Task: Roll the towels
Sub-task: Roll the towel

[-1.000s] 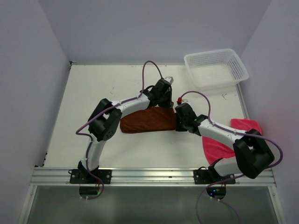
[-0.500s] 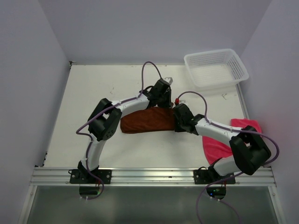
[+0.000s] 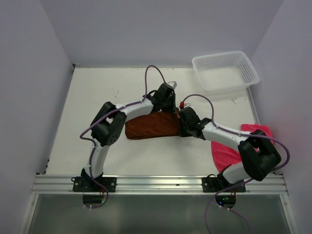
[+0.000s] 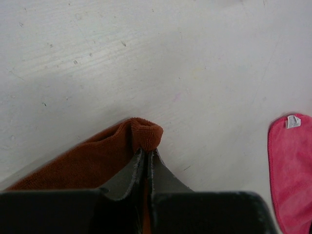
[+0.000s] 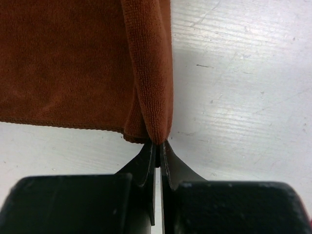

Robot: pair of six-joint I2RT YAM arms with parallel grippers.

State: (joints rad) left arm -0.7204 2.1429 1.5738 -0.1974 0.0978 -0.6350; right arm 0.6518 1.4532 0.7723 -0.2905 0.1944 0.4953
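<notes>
Step in hand: starting the roll on the rust-brown towel (image 3: 150, 126). It lies across the middle of the counter (image 3: 97, 92), long axis left to right, between the two arms. The cloth looks flat over most of its length, with only the right-hand short end gathered up.

Left claw (image 4: 147, 152) is pinched together on the far corner of that end. A small rounded fold of terry pokes out just past the tips, raised off the counter.

Right claw (image 5: 158, 144) is clamped together on the near corner of the same end. Its wrist view shows the edge doubled over into a narrow standing fold that runs away from the tips, with the flat cloth lying to the left of it.

The pink towel (image 3: 228, 152) lies at the right side of the counter, well apart from the brown one and partly under the right arm. It is spread loosely and not rolled. The white mesh basket (image 3: 198, 62) sits at the far right corner, untouched.

Judgement: early in the task — one towel has barely begun and the other waits.

Next move, as I read it: the right claw lets go of the near corner while the left still holds the far one. If one corner leads, the roll is likely to go on skewed — soft terry tends to sag between two grip points.
</notes>
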